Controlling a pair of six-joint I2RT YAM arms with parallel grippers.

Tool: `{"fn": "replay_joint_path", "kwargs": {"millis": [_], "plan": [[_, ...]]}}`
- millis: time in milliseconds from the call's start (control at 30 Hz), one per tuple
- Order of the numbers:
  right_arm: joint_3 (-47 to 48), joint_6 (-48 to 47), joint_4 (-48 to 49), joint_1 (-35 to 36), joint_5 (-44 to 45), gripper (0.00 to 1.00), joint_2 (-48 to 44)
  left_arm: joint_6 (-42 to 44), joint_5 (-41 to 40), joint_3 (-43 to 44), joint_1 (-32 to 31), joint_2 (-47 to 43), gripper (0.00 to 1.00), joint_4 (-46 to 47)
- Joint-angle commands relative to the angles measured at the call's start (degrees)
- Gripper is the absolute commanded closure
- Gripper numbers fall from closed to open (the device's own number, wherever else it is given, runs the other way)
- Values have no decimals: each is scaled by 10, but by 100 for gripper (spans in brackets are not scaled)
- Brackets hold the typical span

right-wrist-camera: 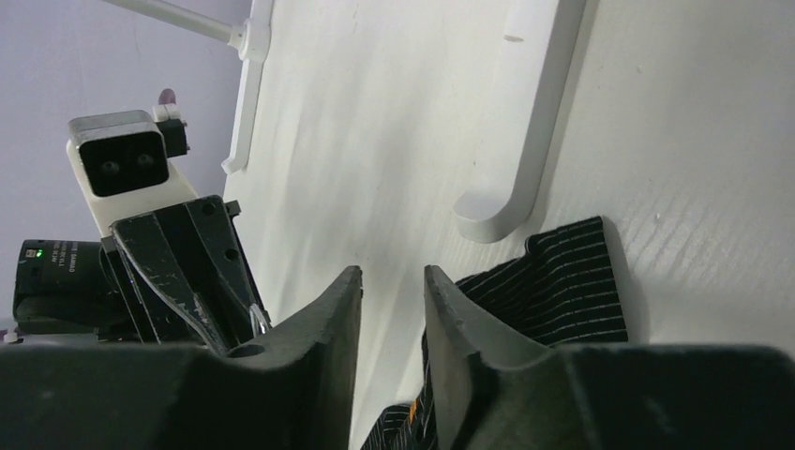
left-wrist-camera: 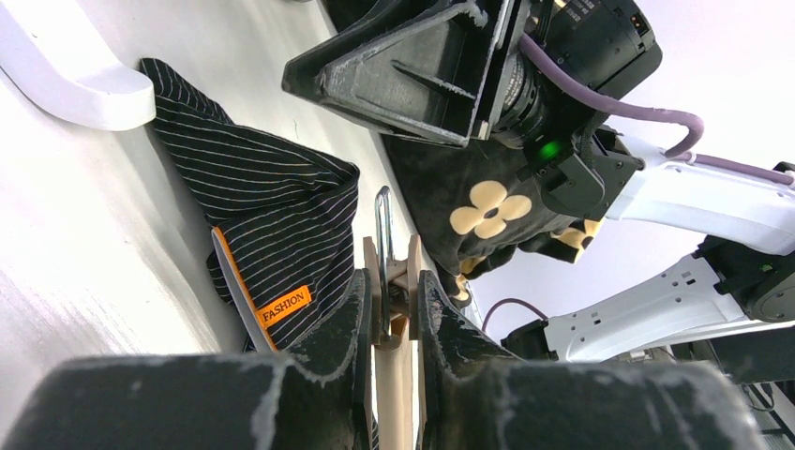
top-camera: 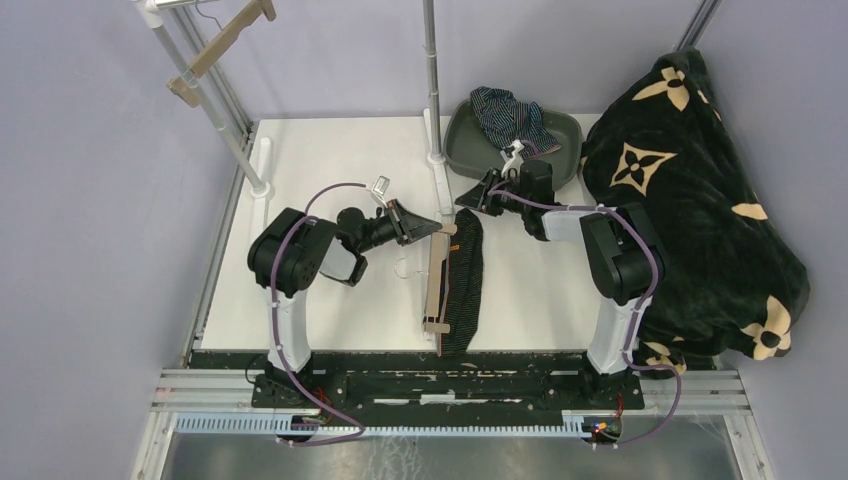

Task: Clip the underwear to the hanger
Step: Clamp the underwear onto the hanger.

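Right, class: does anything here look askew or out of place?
Nothing looks damaged. The spare wooden hanger hangs steeply tilted on the rack at top left, and the navy striped underwear lies bunched in the grey tub rather than flat.

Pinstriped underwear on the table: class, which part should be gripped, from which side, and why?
Probably its far end, from the right: the underwear lies flat beside the wooden hanger, that end nearest the open right gripper.
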Motion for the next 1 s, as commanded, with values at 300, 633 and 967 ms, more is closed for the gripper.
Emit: {"fn": "replay_joint_path", "kwargs": {"millis": [300, 633, 967], "plan": [[-19, -66, -88, -1, 20, 49, -33, 31, 8, 5, -1, -10, 97, 11], [-53, -63, -71, 0, 5, 49, -35, 33, 7, 6, -1, -10, 97, 7], [-70, -55, -58, -1, -9, 50, -43, 36, 7, 11, -1, -5, 97, 3]]}}
